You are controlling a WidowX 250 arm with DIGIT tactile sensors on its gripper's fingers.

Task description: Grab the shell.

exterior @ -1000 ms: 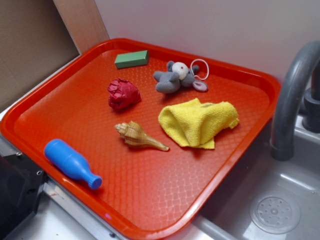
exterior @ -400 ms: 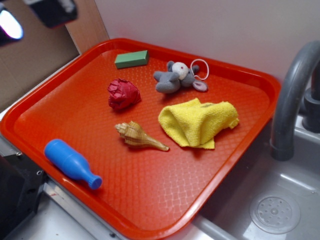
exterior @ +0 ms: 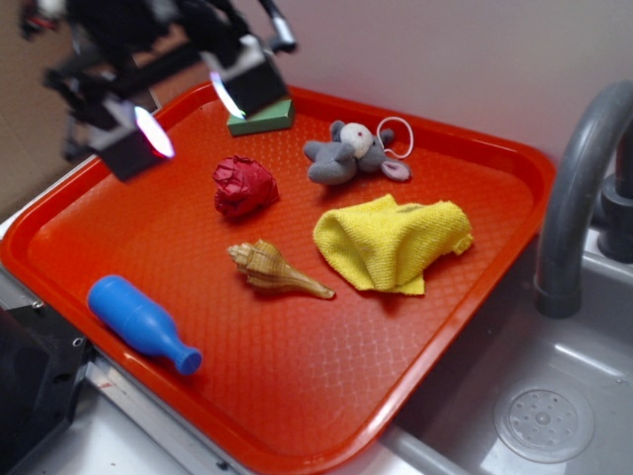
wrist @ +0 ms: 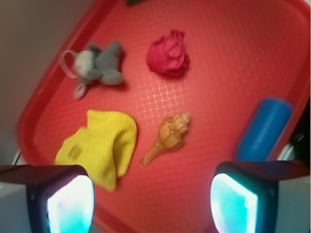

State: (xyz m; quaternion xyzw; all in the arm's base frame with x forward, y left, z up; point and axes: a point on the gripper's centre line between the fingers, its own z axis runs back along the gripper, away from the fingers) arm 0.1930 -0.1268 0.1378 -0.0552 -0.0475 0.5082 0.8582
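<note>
Our end effector (exterior: 188, 109) hangs released above the red plastic tray's (exterior: 475, 287) far left. The tan spiral shell (exterior: 275, 269) lies mid-tray, a grey sink (exterior: 554, 416) at right.

shell (exterior: 275, 268) on red tray (exterior: 297, 396), fingers (exterior: 148, 139) spread

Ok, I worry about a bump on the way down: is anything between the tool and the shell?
Nothing visible. The tool hangs open above the tray's far left; the shell lies bare between the red ball and yellow cloth, touching neither.
</note>
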